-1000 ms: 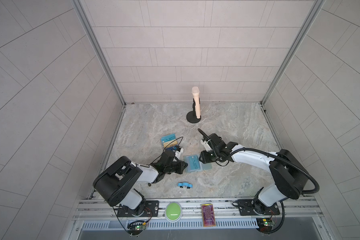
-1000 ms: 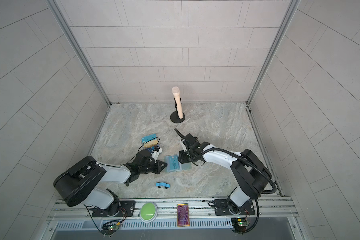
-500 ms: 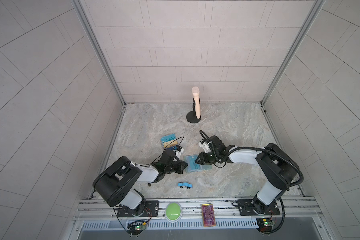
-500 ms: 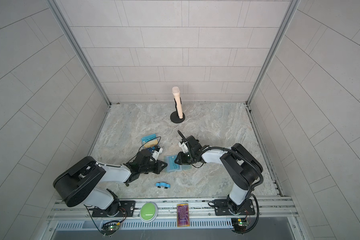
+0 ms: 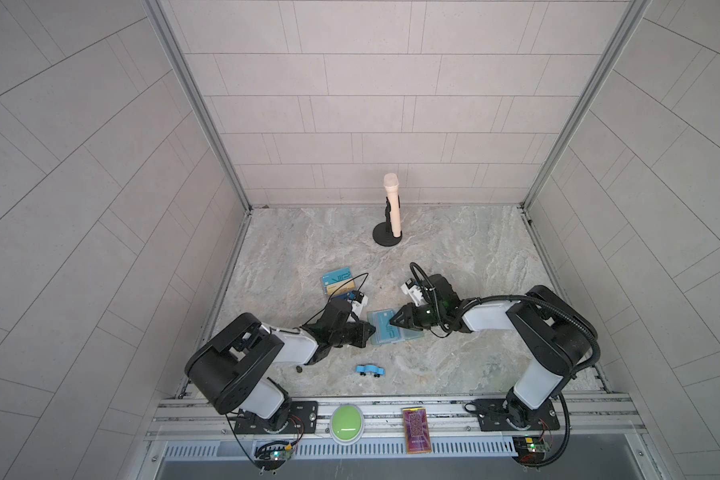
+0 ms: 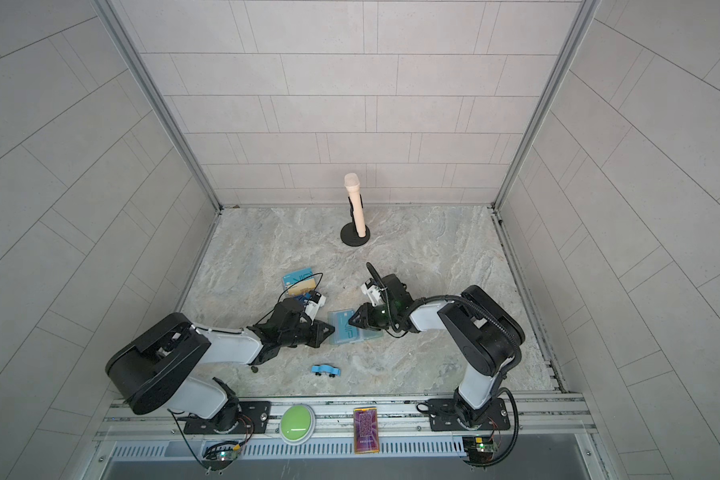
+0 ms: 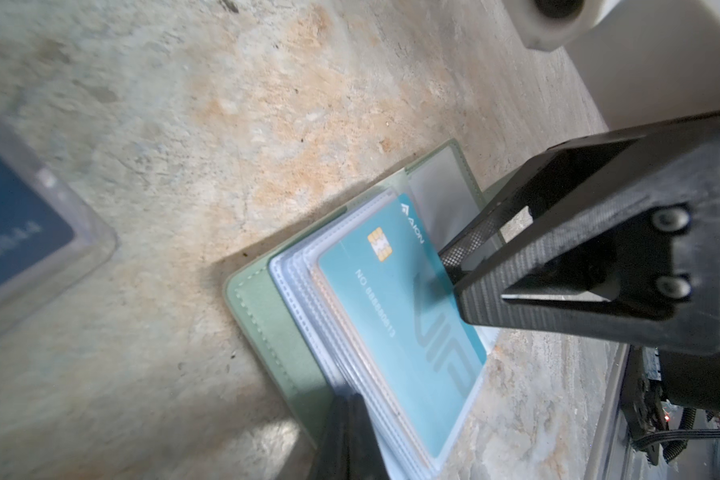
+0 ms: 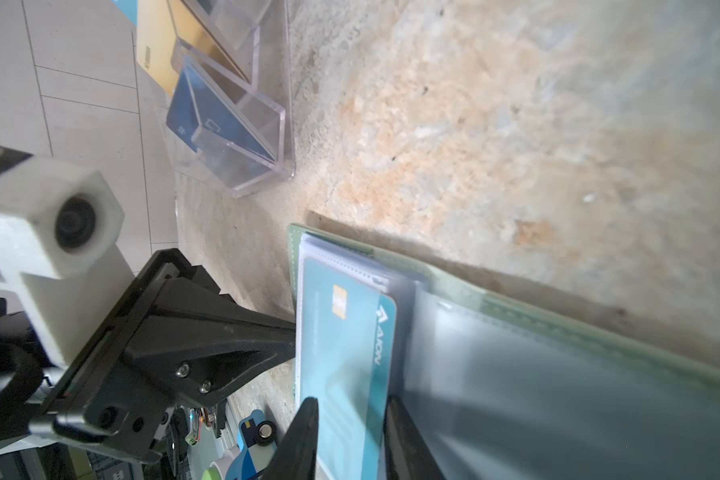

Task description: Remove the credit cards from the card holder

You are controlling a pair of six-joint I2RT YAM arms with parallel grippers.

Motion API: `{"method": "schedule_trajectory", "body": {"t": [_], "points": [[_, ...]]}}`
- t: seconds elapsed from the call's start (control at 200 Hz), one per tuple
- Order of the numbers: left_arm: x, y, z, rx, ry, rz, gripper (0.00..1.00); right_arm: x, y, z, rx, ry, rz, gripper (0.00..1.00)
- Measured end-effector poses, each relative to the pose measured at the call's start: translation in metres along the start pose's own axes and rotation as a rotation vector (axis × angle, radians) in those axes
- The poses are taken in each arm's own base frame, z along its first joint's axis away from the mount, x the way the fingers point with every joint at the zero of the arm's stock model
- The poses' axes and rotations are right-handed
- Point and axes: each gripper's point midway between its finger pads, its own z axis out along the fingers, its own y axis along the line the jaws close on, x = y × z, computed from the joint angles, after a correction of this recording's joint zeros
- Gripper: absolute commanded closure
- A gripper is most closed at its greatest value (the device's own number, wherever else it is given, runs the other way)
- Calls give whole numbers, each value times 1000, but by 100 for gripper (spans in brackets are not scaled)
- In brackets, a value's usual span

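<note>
The card holder (image 8: 537,316) lies open on the table (image 8: 474,124) with its clear sleeve pages uppermost. A teal card (image 8: 346,353), with a gold chip and the print "AION", projects partway from the top sleeve toward the holder's centre fold. The right gripper (image 8: 350,401) is over this card. Its fingers (image 8: 304,440) stand apart, one over the card face and one at the card's exposed long edge. The left gripper (image 8: 285,332), fingers together, meets the holder's outer edge. Off that same edge lies a blue toy car (image 8: 250,432). Near the holder's corner stands a clear acrylic stand (image 8: 267,166), which holds a blue card (image 8: 208,120) and a gold card (image 8: 154,54).
</note>
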Motion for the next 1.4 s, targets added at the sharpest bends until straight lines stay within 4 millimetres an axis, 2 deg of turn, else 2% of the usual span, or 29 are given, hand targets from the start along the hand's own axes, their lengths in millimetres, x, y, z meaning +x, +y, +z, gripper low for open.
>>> {"method": "schedule_trajectory", "body": {"t": [0.285, 0.511, 0.716, 0.851, 1.126, 1.402], "points": [[0, 0, 0, -2, 3, -1, 100, 0, 4, -3, -40, 0, -1, 70], [-1, 0, 1, -4, 3, -2, 100, -7, 17, -5, -124, -26, -15, 70], [-1, 0, 1, -5, 6, -2, 100, -6, 5, 4, -154, -34, 34, 73], [-1, 0, 1, -6, 6, -3, 100, -6, 5, 6, -174, -40, 45, 73], [-1, 1, 1, -15, 18, -3, 100, -4, 6, 4, -165, -31, 21, 68], [-4, 2, 2, -48, 36, 20, 100, 4, 19, -6, -125, 23, -64, 65]]}}
